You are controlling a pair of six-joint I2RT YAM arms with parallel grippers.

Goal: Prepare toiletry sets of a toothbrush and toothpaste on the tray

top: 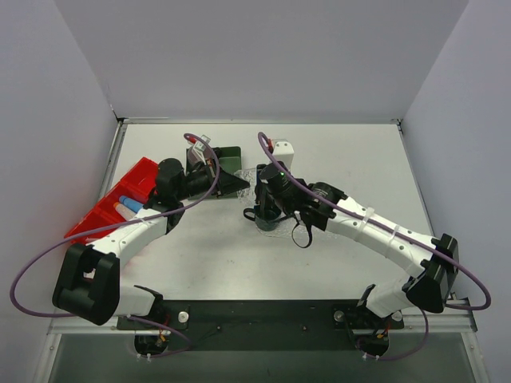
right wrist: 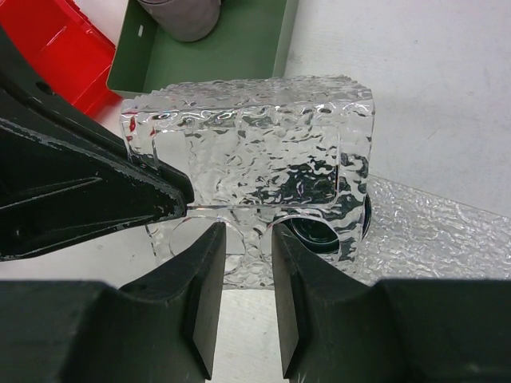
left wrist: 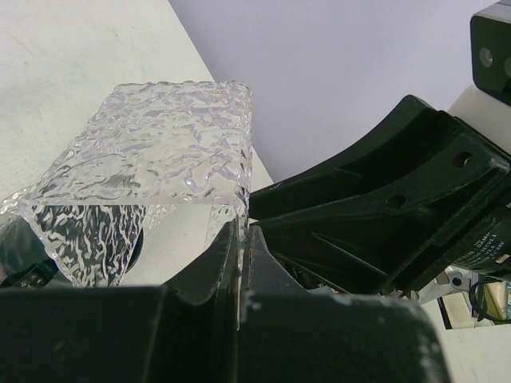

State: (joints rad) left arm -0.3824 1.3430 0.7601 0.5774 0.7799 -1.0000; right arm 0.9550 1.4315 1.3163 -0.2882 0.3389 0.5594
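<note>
A clear textured plastic piece with round holes in its lower plate is held off the table between both arms. My left gripper is shut on its thin side wall; that gripper's finger shows in the right wrist view. My right gripper is open, its fingertips just in front of the holed plate. The flat clear tray lies on the table to the right. A light-blue toothpaste tube lies in the red bin. I cannot make out the toothbrushes.
A dark green box with a grey cylinder in it stands just beyond the clear piece. A dark cup shows through one hole. A small white part of my right arm shows at the back. The grippers nearly touch.
</note>
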